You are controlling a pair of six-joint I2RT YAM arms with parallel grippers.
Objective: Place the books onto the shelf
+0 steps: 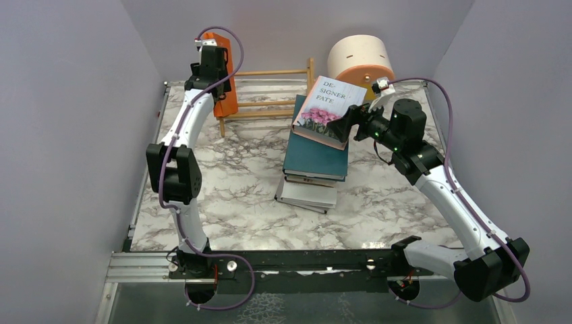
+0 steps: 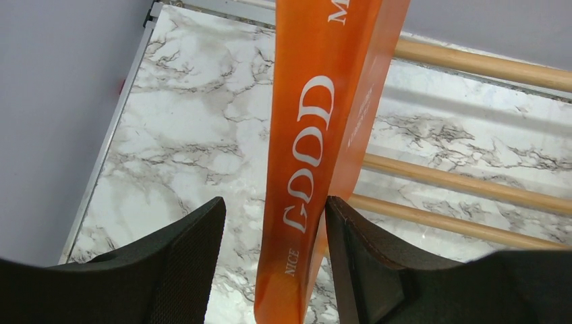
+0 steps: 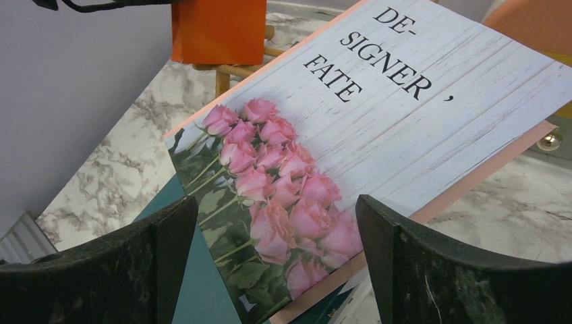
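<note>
A bright orange book (image 1: 227, 106) stands upright at the left end of the light-wood shelf (image 1: 270, 72). My left gripper (image 1: 217, 86) reaches down over it. In the left wrist view the orange book's spine (image 2: 303, 169) sits between the jaws of the left gripper (image 2: 275, 209); the right finger touches it and a gap shows at the left finger. A white book with pink roses (image 1: 330, 101) lies tilted on the stack, over a dark teal book (image 1: 316, 156). My right gripper (image 1: 345, 127) is open, its jaws straddling the near corner of the rose book (image 3: 405, 115).
A round cream and orange drawer unit (image 1: 361, 57) stands at the back right, close behind the right arm's wrist. Grey and white books (image 1: 307, 194) lie under the teal one mid-table. Purple walls close in on the left, right and back. The shelf rails (image 2: 472, 182) run right of the orange book.
</note>
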